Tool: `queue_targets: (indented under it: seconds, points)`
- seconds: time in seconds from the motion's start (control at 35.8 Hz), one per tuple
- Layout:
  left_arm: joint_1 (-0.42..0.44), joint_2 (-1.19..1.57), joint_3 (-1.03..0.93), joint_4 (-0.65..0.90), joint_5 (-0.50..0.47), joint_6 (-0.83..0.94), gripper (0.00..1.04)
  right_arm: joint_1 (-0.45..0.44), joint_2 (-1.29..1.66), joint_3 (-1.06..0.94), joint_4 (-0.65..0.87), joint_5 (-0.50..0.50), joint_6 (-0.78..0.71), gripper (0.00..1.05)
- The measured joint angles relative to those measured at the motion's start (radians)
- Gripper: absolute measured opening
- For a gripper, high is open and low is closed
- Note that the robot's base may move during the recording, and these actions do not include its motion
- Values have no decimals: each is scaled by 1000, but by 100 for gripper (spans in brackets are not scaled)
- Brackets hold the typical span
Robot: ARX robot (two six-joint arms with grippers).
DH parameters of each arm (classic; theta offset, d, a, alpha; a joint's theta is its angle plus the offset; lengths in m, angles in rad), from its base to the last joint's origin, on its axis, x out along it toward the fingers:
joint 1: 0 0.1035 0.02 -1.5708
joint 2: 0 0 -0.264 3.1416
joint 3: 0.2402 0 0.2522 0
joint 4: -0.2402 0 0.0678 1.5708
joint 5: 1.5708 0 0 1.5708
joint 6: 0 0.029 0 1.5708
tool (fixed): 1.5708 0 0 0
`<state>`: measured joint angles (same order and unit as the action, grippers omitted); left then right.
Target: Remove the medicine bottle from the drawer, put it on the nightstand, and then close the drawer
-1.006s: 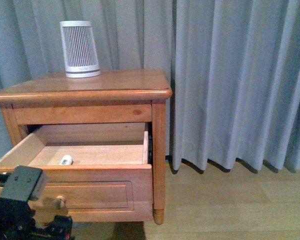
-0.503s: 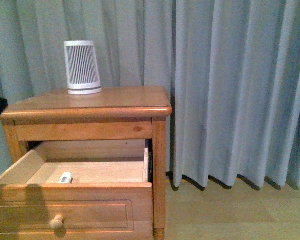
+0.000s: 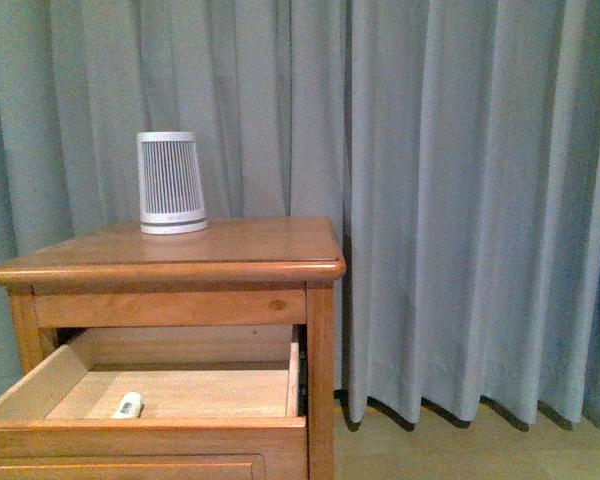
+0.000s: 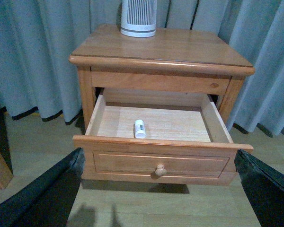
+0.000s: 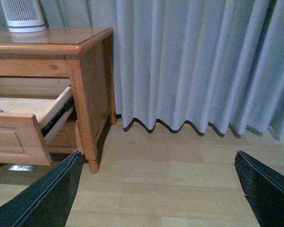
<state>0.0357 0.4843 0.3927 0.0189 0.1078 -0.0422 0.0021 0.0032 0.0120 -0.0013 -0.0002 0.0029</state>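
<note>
The drawer (image 3: 140,432) of the nightstand (image 3: 180,250) is pulled out, and the small white medicine bottle (image 3: 128,405) lies on its side on the pale floor near the front. In the left wrist view the bottle (image 4: 139,128) lies just behind the drawer front (image 4: 189,161) with its round knob (image 4: 160,170). My left gripper (image 4: 158,153) is open, set back in front of the drawer, its dark fingers (image 4: 47,194) wide apart and holding nothing. My right gripper (image 5: 157,153) is open over bare floor, to the right of the nightstand (image 5: 47,38). Neither arm shows in the front view.
A white slatted cone (image 3: 170,183) stands at the back left of the nightstand top. Grey curtains (image 3: 460,200) hang behind and to the right. Light wooden floor (image 5: 170,179) spreads to the right of the nightstand's leg (image 5: 87,142).
The front view has risen, so the nightstand sits lower in the picture. The left arm seen at the lower left a second ago has left that view. The bottle has not moved.
</note>
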Motion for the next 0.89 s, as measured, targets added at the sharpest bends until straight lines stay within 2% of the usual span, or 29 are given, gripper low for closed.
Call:
queue_targets:
  seconds: [0.06,0.08,0.14,0.25,0.53,0.89]
  points:
    - [0,-2,0,0,0,0,98,0,0,0,0,0,0,98]
    - [-9,-8,-10,20,-33,6,95,0,0,0,0,0,0,98]
    - [-28,-41,-64,97,-96,21,80,0,0,0,0,0,0,98]
    - [-32,-95,-151,123,-106,28,53,0,0,0,0,0,0,98]
    - [-33,-187,-257,135,-107,30,3,0,0,0,0,0,0,98]
    - [-33,-284,-327,119,-108,34,3,0,0,0,0,0,0,98]
